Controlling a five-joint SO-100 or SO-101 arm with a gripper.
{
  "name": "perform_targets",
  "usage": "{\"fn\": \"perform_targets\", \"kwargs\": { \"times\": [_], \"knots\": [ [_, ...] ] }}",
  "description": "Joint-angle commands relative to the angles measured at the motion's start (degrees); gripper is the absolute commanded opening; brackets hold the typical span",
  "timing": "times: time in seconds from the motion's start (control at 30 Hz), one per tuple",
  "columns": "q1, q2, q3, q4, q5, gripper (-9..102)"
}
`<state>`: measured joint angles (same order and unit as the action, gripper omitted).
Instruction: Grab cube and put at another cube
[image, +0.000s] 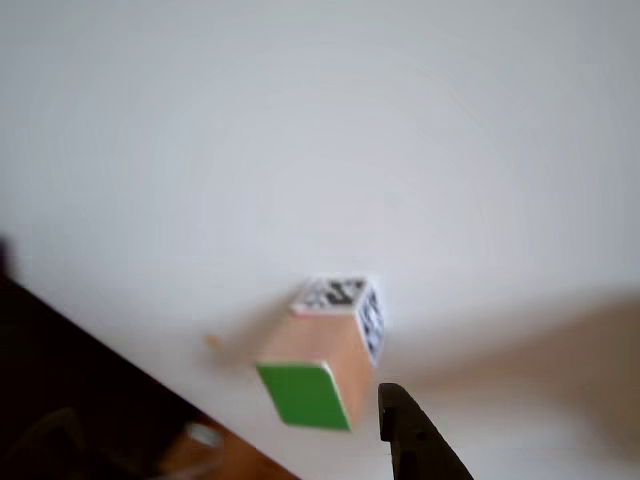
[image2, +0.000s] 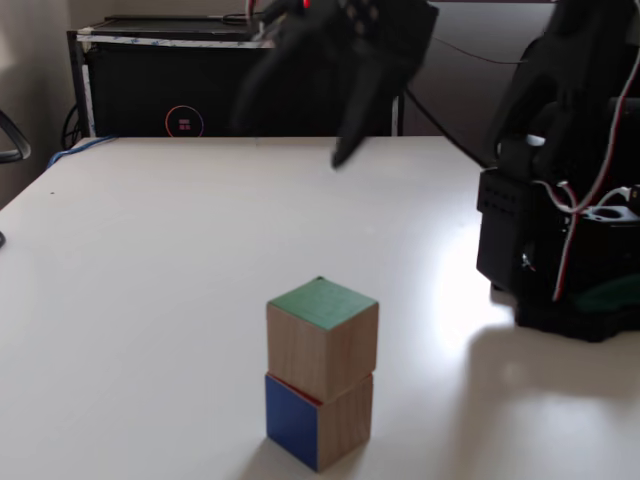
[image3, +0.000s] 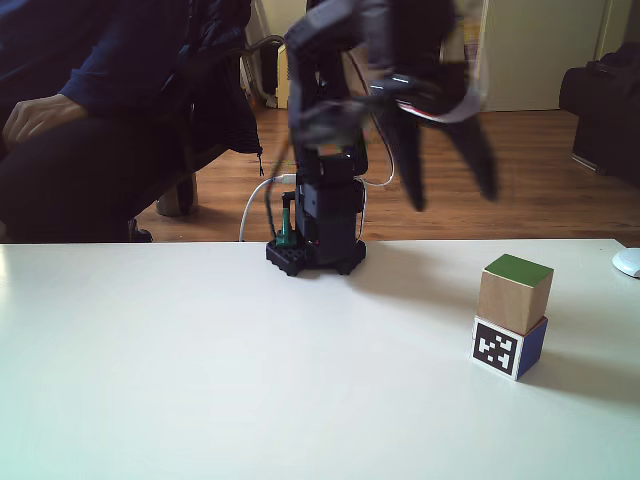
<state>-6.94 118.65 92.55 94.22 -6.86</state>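
The cube (image2: 322, 338) is stacked on another cube (image2: 316, 422) on the table (image2: 150, 300), right of the arm base (image3: 318, 230) in a fixed view.

I see a white table (image3: 150, 380) carrying everything. Directly on it sits the marker cube (image3: 508, 347), blue-faced in a fixed view (image2: 292, 420), with the green-topped wooden cube (image2: 322, 340) stacked on it, turned slightly askew. The arm's black base (image3: 315, 250) stands on the far edge in a fixed view, well apart from the stack, and at the right side in the other (image2: 560, 260)
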Motion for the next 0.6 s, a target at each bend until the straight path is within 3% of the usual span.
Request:
{"fn": "perform_targets", "kwargs": {
  "times": [0.0, 0.17, 0.57],
  "knots": [
    [7.73, 14.41, 10.20, -7.56, -0.09, 45],
    [15.12, 34.01, 29.44, -16.79, -0.09, 45],
    [17.93, 66.97, 62.67, -26.37, 0.35, 23]
  ]
}}
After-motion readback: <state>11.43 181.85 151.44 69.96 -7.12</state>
